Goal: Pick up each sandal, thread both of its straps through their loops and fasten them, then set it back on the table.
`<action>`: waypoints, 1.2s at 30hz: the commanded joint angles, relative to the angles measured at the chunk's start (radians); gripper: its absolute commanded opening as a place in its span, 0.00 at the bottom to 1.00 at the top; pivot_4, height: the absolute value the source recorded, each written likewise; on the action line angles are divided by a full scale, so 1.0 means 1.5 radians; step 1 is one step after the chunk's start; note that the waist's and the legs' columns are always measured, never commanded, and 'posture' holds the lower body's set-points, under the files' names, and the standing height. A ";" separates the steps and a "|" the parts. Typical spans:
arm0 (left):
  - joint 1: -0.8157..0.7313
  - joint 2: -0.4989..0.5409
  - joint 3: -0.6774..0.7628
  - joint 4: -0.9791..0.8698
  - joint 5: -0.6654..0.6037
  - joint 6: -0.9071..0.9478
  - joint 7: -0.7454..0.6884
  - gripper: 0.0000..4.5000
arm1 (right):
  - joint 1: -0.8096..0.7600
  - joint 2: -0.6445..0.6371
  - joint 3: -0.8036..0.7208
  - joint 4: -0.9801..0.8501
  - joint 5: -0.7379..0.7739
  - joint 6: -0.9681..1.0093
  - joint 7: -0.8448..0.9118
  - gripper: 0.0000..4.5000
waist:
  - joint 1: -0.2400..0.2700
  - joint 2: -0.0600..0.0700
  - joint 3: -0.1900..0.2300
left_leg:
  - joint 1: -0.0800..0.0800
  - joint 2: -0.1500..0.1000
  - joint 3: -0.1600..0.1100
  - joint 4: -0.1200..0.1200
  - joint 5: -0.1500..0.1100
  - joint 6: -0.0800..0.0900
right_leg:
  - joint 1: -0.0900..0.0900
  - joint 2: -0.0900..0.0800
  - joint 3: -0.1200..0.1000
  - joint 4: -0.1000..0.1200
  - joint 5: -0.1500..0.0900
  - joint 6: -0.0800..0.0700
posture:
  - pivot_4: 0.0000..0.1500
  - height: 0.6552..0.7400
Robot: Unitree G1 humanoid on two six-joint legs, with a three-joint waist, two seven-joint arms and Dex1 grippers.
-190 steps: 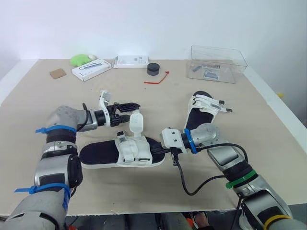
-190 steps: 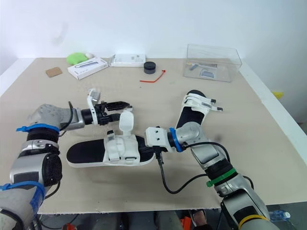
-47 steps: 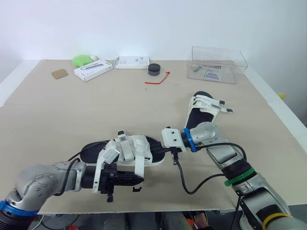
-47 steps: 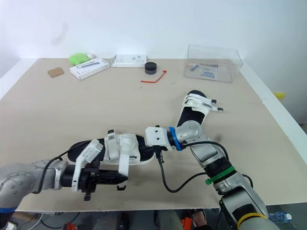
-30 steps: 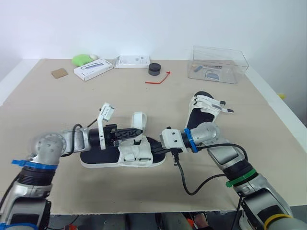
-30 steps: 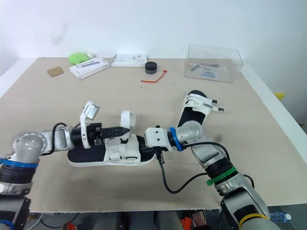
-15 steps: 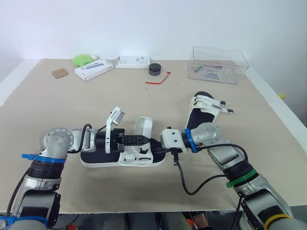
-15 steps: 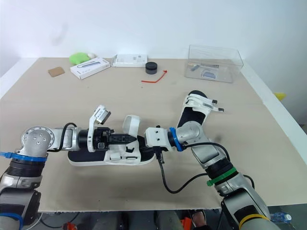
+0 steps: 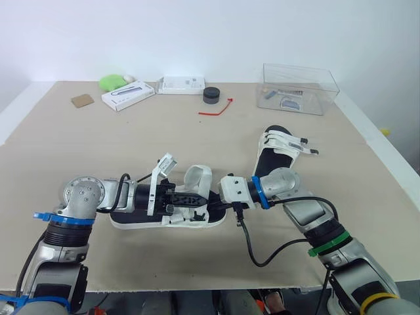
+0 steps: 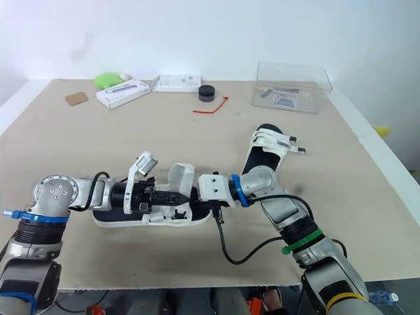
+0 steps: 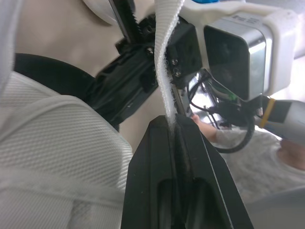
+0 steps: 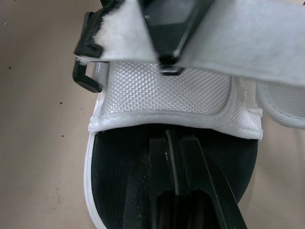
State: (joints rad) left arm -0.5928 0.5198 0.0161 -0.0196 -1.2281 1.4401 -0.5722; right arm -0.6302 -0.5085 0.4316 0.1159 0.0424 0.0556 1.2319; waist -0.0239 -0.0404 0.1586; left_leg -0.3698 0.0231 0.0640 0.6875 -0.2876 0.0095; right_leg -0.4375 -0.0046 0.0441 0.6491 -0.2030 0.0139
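A black-soled sandal point(image 9: 131, 215) with white straps lies flat near the table's front. My left gripper point(image 9: 197, 196) hovers over its middle, shut on the end of a white strap point(image 9: 197, 175) that arches up from the sandal. The left wrist view shows the strap point(image 11: 162, 62) pinched between the fingers point(image 11: 157, 143). My right gripper point(image 12: 170, 136) is shut, its tips resting on the black footbed point(image 12: 119, 167) at the sandal's right end, just below the strap band. A second sandal point(image 9: 279, 147) lies to the right, behind my right forearm.
At the back stand a clear plastic box point(image 9: 298, 87), a black round puck point(image 9: 210, 94), a red cord point(image 9: 216, 108), two white boxes point(image 9: 126, 95) point(image 9: 180, 84), a green object point(image 9: 111, 82) and a brown card point(image 9: 79, 100). A black cable point(image 9: 252, 243) loops from my right wrist.
My left gripper has carried the strap to the right, bending it over the sandal toward my right gripper. The right arm and the sandal have stayed put.
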 commanded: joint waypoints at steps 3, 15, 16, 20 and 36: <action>0.013 -0.004 0.017 -0.024 0.014 0.012 0.021 0.03 | 0.005 -0.005 0.010 0.027 -0.030 0.009 -0.006 0.00 | 0.000 0.000 0.000 | 0.000 0.000 0.000 0.000 0.000 0.000 | 0.000 0.000 0.000 0.000 0.000 0.000 | 1.00 1.00; 0.028 -0.010 0.022 -0.052 0.036 0.007 0.007 0.03 | -0.002 -0.004 0.011 0.037 -0.031 0.002 -0.001 0.00 | 0.000 0.000 0.000 | 0.000 0.000 0.000 0.000 0.000 0.000 | 0.000 0.000 0.000 0.000 0.000 0.000 | 1.00 1.00; 0.029 -0.008 0.019 -0.055 0.038 0.009 0.003 0.03 | -0.002 -0.004 0.011 0.037 -0.031 0.001 -0.001 0.00 | 0.000 0.000 0.000 | 0.000 0.000 0.000 0.000 0.000 0.000 | 0.000 0.000 0.000 0.000 0.000 0.000 | 1.00 1.00; 0.032 -0.001 0.006 -0.063 0.045 0.016 -0.014 0.03 | -0.002 -0.003 0.013 0.035 -0.032 -0.001 0.000 0.00 | 0.000 0.000 0.000 | 0.000 0.000 0.000 0.000 0.000 0.000 | 0.000 0.000 0.000 0.000 0.000 0.000 | 1.00 1.00; 0.028 0.024 -0.064 -0.058 0.145 -0.030 -0.079 0.03 | 0.008 -0.012 0.011 0.023 -0.033 0.001 0.004 0.00 | 0.000 0.000 0.000 | 0.001 0.000 0.000 0.000 0.001 0.000 | 0.001 0.000 0.000 0.000 -0.002 0.000 | 1.00 1.00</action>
State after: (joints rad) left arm -0.5608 0.5397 -0.0477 -0.0966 -1.0389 1.3947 -0.6809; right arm -0.6366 -0.5072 0.4321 0.1242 0.0338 0.0396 1.2381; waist -0.0240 -0.0399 0.1581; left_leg -0.3684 0.0228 0.0640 0.6875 -0.2866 0.0101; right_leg -0.4360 -0.0052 0.0443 0.6489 -0.2058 0.0142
